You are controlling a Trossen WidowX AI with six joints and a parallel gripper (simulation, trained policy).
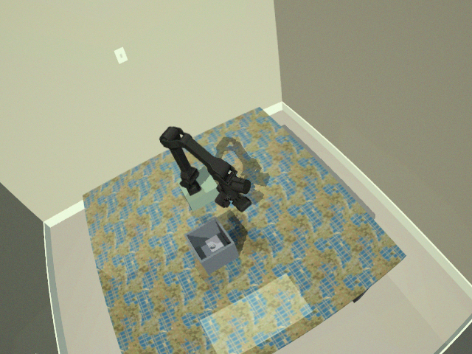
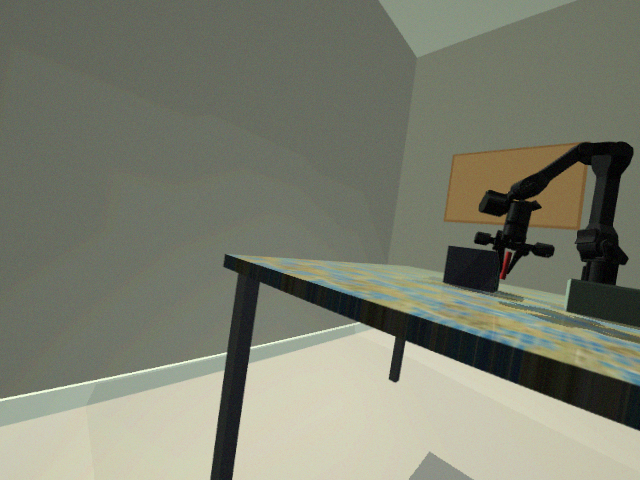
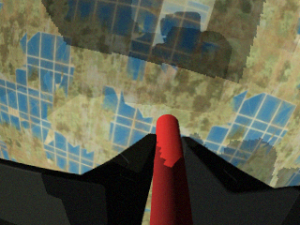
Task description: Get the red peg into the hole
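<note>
Red peg (image 2: 505,265) (image 3: 169,173), tilted slightly and raised above the patterned table (image 1: 289,228) (image 2: 361,281), pinched between the fingers of the gripper (image 2: 506,268) (image 3: 168,142), outside the open box (image 1: 223,259) (image 2: 471,268).

A bare room with a corkboard (image 2: 467,188) and patterned table (image 1: 304,243) (image 2: 361,289).

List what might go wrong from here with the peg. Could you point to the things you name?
The red peg (image 2: 505,265) (image 3: 167,145) leans in the gripper (image 1: 228,198) (image 2: 506,269) (image 3: 168,142), so it may meet the hole (image 1: 212,246) crooked and jam. The box (image 1: 223,259) (image 2: 471,267) has upright walls around that hole; the peg or fingers might knock one going in.
</note>
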